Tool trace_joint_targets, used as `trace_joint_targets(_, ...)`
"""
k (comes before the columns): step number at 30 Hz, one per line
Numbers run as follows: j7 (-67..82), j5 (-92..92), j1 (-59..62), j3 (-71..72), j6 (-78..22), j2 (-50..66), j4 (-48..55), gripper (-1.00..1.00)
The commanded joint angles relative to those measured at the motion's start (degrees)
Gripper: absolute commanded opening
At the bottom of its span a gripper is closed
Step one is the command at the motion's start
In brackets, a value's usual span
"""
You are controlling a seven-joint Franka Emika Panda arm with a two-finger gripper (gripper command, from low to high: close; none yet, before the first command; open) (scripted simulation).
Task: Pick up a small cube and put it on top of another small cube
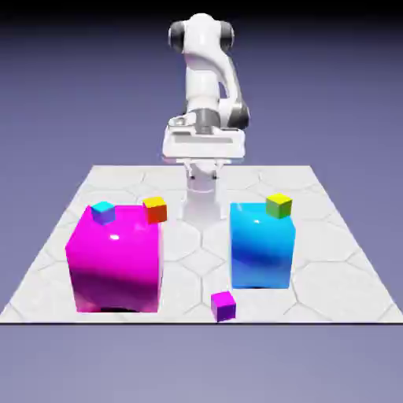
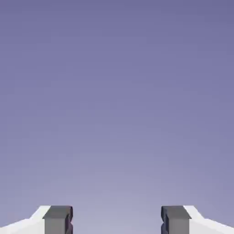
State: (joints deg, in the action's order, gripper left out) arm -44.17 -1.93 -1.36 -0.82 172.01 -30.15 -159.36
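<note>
A: Where is the small purple cube (image 1: 223, 305) found?

B: It is seen lying on the table (image 1: 330, 268), close to the near edge, in front of the big blue block (image 1: 262, 245) and a little toward the exterior view's left of it. It is set apart from both big blocks, and bare table is seen on every side of it.

A: And the yellow-green cube (image 1: 279, 205)?

B: It is perched on top of the big blue block, at the far corner toward the exterior view's right, close to that block's upper edges.

A: What else is carried by the table?

B: A big glossy magenta block (image 1: 115, 258) is placed on the exterior view's left. A tiny cyan cube (image 1: 103, 211) is set on its top, and a tiny orange-and-yellow cube (image 1: 155, 208) is seen at its far upper corner. A clear lane of table is left between the two big blocks.

A: How is the end effector (image 2: 117, 220) held?

B: Its fingers (image 2: 58, 220) are spread wide apart with nothing between them. In the hand view only the plain blue-violet backdrop is shown beyond them. In the exterior view the hand (image 1: 201, 145) is held high at the far side, well away from every cube.
</note>
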Motion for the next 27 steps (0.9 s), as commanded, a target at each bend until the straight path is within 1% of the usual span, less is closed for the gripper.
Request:
trace_joint_targets(1, -1.42, -1.6, -0.56, -0.68, -1.66, 2.08, 1.36, 0.0)
trace_joint_targets(27, -38.12, -42.97, -14.99, -18.15, -44.35, 55.71, 36.46, 0.0)
